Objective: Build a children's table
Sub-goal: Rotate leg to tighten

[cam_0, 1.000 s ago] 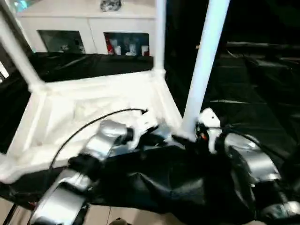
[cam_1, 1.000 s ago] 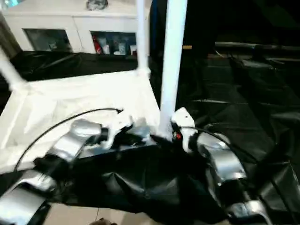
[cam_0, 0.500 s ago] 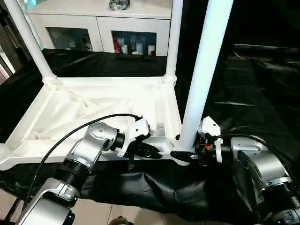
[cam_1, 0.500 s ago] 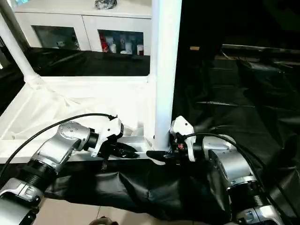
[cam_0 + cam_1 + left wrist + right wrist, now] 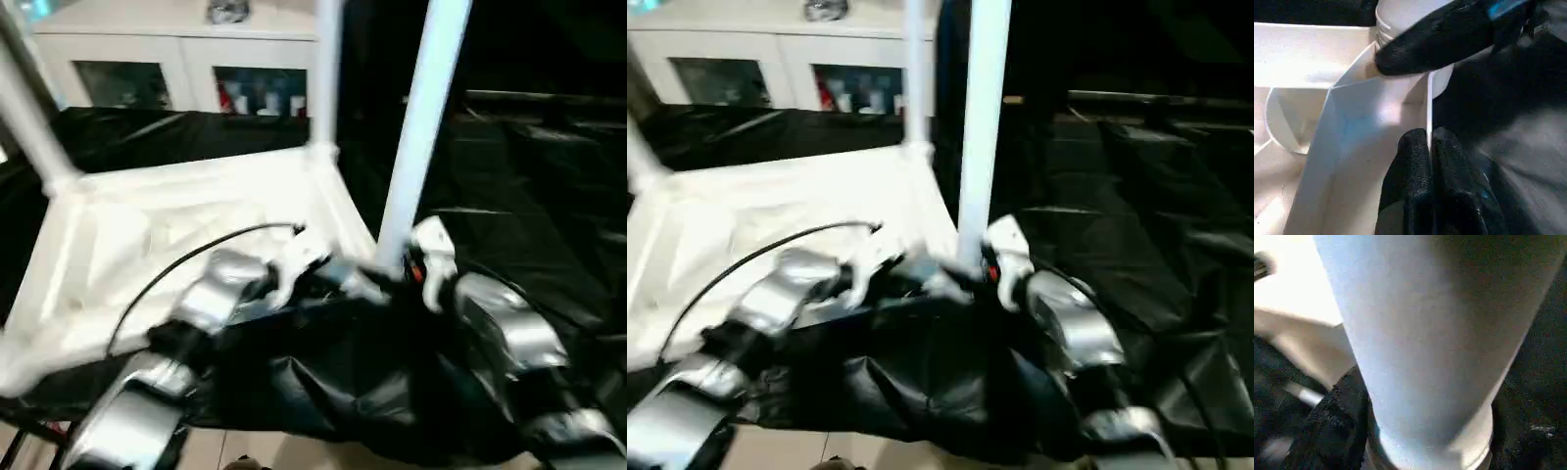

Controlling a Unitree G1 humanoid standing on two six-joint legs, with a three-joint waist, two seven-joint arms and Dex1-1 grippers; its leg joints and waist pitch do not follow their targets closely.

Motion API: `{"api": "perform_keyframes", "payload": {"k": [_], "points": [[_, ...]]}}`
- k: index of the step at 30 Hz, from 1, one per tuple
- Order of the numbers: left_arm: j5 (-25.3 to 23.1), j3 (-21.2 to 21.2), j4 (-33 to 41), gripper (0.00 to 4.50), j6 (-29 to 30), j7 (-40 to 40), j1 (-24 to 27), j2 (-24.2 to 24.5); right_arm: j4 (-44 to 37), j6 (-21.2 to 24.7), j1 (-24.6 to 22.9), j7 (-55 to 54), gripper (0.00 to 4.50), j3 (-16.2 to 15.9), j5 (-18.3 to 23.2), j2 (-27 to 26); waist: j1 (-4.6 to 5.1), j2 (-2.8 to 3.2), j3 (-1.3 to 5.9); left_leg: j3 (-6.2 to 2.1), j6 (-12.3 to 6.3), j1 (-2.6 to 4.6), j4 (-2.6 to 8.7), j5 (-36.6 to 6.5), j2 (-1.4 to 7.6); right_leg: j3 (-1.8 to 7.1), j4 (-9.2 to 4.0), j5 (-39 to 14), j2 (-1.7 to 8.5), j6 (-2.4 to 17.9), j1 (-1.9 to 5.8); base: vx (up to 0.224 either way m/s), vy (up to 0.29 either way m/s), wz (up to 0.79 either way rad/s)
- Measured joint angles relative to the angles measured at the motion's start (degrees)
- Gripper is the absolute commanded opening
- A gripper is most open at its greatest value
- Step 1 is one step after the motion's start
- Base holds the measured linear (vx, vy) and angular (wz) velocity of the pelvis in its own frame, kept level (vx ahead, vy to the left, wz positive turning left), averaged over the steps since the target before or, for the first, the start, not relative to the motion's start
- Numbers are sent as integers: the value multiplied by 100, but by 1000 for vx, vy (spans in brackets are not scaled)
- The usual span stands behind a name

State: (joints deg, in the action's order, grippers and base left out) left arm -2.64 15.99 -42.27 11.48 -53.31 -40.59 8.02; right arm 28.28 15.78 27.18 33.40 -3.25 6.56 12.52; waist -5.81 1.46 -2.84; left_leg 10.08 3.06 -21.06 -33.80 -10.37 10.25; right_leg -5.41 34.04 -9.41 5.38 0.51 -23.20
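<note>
So the tabletop (image 5: 176, 235) is lying upside down on the black-draped counter (image 5: 509, 196), ribbed side up. There's a leg standing at the far left corner (image 5: 24, 117), another at the far right corner (image 5: 326, 69), and a third one (image 5: 421, 127) at the near right corner. My left hand (image 5: 1428, 161) is pinched together on the thin near rim of the tabletop, right next to that corner socket. Over on the right, my right hand (image 5: 1352, 431) is around the base of the near right leg, one black finger against it, fingers spread about as wide as the tube. White cabinet (image 5: 186, 59) in the back.
</note>
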Motion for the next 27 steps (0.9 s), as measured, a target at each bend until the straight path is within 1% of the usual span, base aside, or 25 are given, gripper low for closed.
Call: {"api": "perform_keyframes", "payload": {"k": [3,6,7,8,9,11,14,15,17,18,20,23,24,27], "points": [[-4,-65,-306,0,-6,345,-172,-183,163,5,124,-540,275,120,-49,-195,-9,12,8,0,0,0,15,0,-1,-1,0,11,0,19,-1,0,0,0],[-32,-164,-726,0,-78,567,-403,-356,415,-130,264,-1016,275,286,-184,-433,-14,18,11,0,0,-1,16,0,-2,-2,-3,12,0,22,-3,0,0,0],[-53,-165,-785,0,-125,564,-431,-364,441,-151,270,-1015,331,304,-181,-438,-17,18,11,0,0,-1,16,-1,-3,-2,-5,12,0,22,-2,0,0,0],[-58,-165,-809,0,-160,559,-438,-366,449,-151,274,-997,331,318,-174,-441,-18,18,11,0,0,-1,16,-1,-3,-2,-5,12,0,22,-2,0,0,0],[-66,-164,-814,0,-177,524,-439,-366,448,-149,273,-935,351,329,-159,-444,-18,18,11,0,-1,-1,16,-1,-3,-2,-5,12,0,22,-2,0,0,0],[-84,-163,-815,0,-211,481,-438,-351,435,-182,261,-866,374,327,-160,-436,-20,18,11,0,-1,-1,15,0,-2,-2,-4,13,0,24,-2,0,0,0],[-84,-135,-773,0,-346,206,-382,-229,299,-368,95,-387,382,143,-192,-229,-19,17,11,0,-1,-1,20,-1,-2,-2,-4,12,0,22,-2,0,0,0],[-83,-115,-670,0,-383,45,-314,-148,150,-404,-23,-84,382,39,-190,-82,-35,17,11,0,-1,0,25,-1,-1,-4,-5,11,0,21,-2,0,0,0],[-83,-91,-550,0,-454,-162,-228,-27,-12,-414,-133,293,382,-32,-186,58,-52,19,10,0,-1,1,25,0,1,-5,-2,10,-1,21,-3,0,0,0],[-71,-70,-397,0,-509,-393,-113,103,-160,-431,-240,640,382,-150,-164,224,-60,18,10,0,-1,1,25,0,3,-5,-2,10,-2,19,-2,0,0,0],[-45,-43,-249,0,-545,-624,-16,224,-241,-459,-297,916,382,-203,-136,285,-66,21,9,0,-1,2,22,0,3,-5,-2,9,-2,18,-2,0,0,0],[1,34,73,0,-546,-1024,170,372,-397,-446,-358,1481,382,-387,4,532,-94,19,7,0,-1,-1,14,0,3,-4,-3,8,0,17,-1,0,0,0],[47,71,174,0,-546,-1194,227,448,-543,-400,-438,1729,382,-426,62,626,-127,18,7,0,-1,-1,16,0,2,-4,-4,8,0,17,0,0,0,0],[147,100,532,0,-499,-1616,445,676,-851,-194,-544,2367,382,-548,281,941,-166,20,7,0,-1,0,20,0,4,-5,-2,8,0,18,-1,0,0,0]]}}
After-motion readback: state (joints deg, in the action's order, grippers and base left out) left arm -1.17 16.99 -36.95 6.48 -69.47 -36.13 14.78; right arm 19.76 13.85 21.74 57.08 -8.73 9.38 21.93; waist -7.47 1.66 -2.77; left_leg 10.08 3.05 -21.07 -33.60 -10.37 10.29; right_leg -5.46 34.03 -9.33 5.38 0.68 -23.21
